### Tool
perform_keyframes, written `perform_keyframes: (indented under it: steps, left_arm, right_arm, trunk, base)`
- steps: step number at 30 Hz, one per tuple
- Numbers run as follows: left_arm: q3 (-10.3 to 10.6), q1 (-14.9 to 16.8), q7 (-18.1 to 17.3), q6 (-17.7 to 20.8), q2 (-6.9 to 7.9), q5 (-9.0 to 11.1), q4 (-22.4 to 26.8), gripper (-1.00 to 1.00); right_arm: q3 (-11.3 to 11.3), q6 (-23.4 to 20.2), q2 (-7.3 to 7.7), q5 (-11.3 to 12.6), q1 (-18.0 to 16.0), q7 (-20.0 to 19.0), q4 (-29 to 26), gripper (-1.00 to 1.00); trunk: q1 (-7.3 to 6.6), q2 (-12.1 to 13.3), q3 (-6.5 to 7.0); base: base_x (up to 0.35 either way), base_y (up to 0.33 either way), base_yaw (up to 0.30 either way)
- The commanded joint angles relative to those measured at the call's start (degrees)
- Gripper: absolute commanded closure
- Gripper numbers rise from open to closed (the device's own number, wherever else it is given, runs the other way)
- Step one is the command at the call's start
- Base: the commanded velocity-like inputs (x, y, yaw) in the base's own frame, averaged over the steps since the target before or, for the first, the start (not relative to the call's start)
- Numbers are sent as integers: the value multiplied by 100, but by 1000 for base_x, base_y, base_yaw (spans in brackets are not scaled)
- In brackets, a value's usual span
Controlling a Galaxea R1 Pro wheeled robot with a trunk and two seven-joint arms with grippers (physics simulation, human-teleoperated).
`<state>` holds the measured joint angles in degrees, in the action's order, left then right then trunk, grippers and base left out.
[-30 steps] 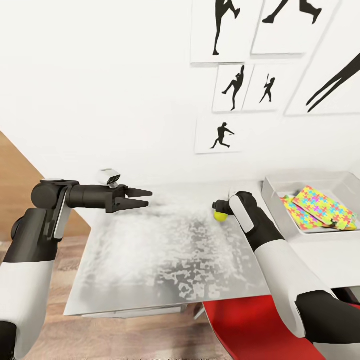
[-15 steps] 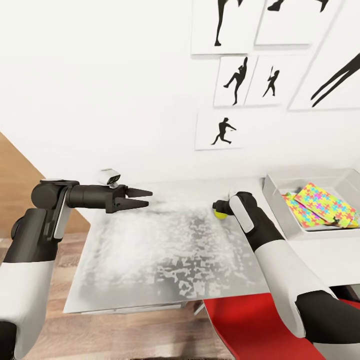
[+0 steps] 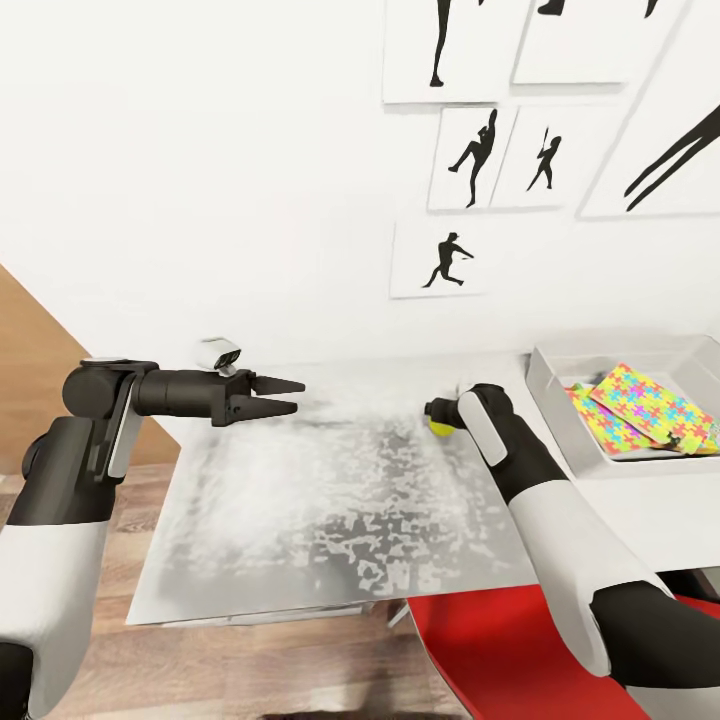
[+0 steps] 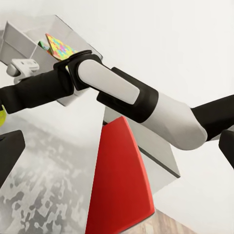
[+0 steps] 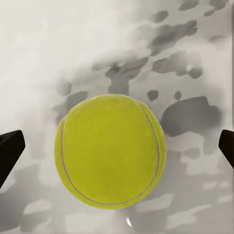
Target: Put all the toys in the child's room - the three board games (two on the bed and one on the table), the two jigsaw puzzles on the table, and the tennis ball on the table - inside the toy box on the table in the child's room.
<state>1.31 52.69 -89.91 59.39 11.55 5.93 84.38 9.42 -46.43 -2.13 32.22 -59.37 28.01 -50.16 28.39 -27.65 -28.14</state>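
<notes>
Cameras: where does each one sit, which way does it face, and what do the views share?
Head view: from the robot's head, looking down over the mottled grey desk top; both arms, the open left gripper and the shallow grey toy box show.
Left wrist view: on the left arm, facing across at the right arm, with a red seat below it.
Right wrist view: on the right arm, facing down at the small yellow-green tennis ball between the open right gripper's fingertips.
Shared: the ball is in the head and right wrist views.

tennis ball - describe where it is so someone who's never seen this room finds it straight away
Start at the mottled grey table under the black silhouette prints. The tennis ball sits on the tabletop near the wall edge, just below the right gripper, left of the grey toy box. It is the lone small yellow-green sphere; the puzzle sheets are flat.
</notes>
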Motion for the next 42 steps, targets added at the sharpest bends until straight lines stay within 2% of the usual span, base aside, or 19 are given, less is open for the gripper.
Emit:
perform_keyframes:
  steps: [1, 15, 39, 40, 42]
  left_arm:
    - [10, 4, -9, 61, 6, 14, 0, -100]
    - [10, 4, -9, 61, 6, 14, 0, -100]
    - [10, 6, -9, 61, 4, 11, 0, -100]
    - [12, 5, -9, 61, 2, 12, 0, -100]
    - [10, 5, -9, 61, -1, 13, 0, -100]
  right_arm:
    - [17, 2, 6, 62, -5, 57, -12, -100]
    - [-61, -48, 2, 100, -5, 18, -10, -100]
    - [-14, -8, -15, 91, -5, 20, 82, -100]
    - [-21, -7, -12, 91, -5, 20, 83, 100]
    - [-25, -6, -9, 91, -5, 20, 84, 100]
  trunk:
    - [3, -8, -8]
    - [3, -8, -8]
    - [3, -8, -8]
    - [3, -8, -8]
    - [3, -8, -8]
  base:
    - [0, 0, 0]
    - [0, 0, 0]
    - [0, 0, 0]
    - [0, 0, 0]
    - [0, 0, 0]
